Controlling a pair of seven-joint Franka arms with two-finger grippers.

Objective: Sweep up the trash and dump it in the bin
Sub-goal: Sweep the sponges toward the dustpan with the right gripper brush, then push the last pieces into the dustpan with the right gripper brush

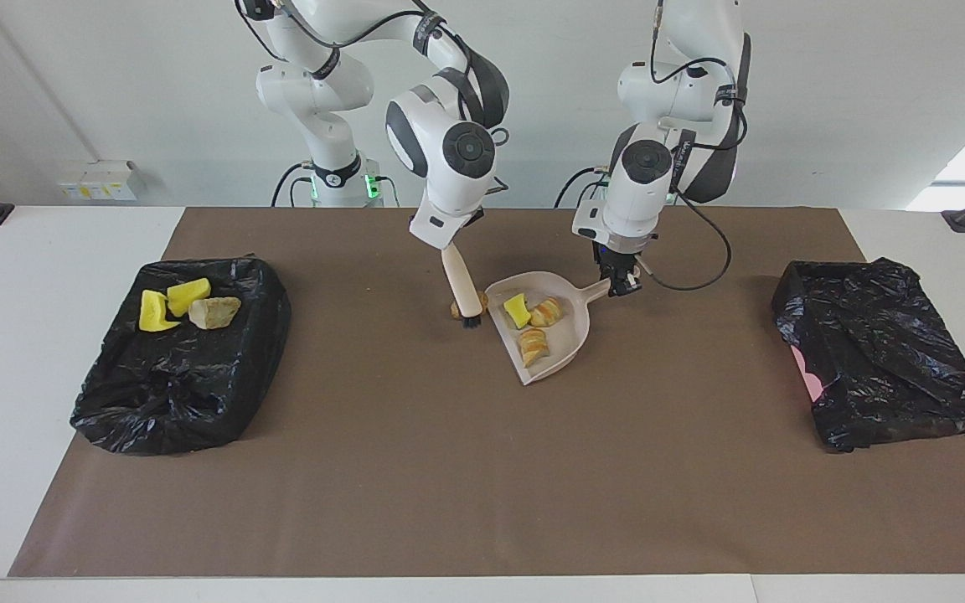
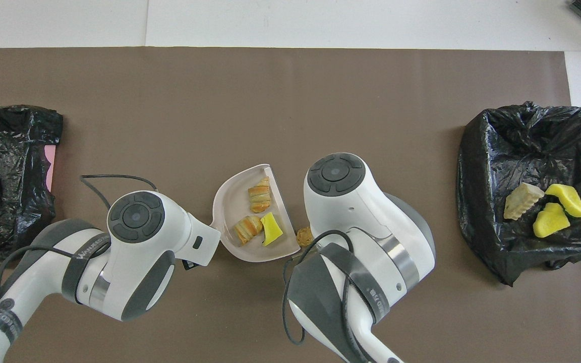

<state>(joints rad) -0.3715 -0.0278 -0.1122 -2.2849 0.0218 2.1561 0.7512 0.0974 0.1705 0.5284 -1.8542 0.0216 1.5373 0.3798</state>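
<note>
Fingers, left gripper (image 1: 621, 283): closed on the handle of the dustpan (image 1: 562, 339), which lies on the brown mat (image 1: 466, 469) mid-bench.
Fingers, right gripper (image 1: 447, 247): closed on the handle of the brush (image 1: 463, 291), held near upright, bristles down at the mat just beside the dustpan's open edge, toward the right arm's end.

Trash, in dustpan: one yellow foam wedge (image 1: 518, 309); two beige-orange chunks (image 1: 545, 312), (image 1: 532, 344).
Trash, on mat: one brown lump (image 1: 455, 310), touching or just beside the brush bristles, outside the pan; mostly hidden by the brush.
Trash, in lined bin (image 1: 181, 368) at the right arm's end: two yellow wedges (image 1: 156, 311), (image 1: 188, 296); one pale beige chunk (image 1: 214, 312).

Second black-lined bin (image 1: 885, 352): at the left arm's end; pink wall showing at one edge.
</note>
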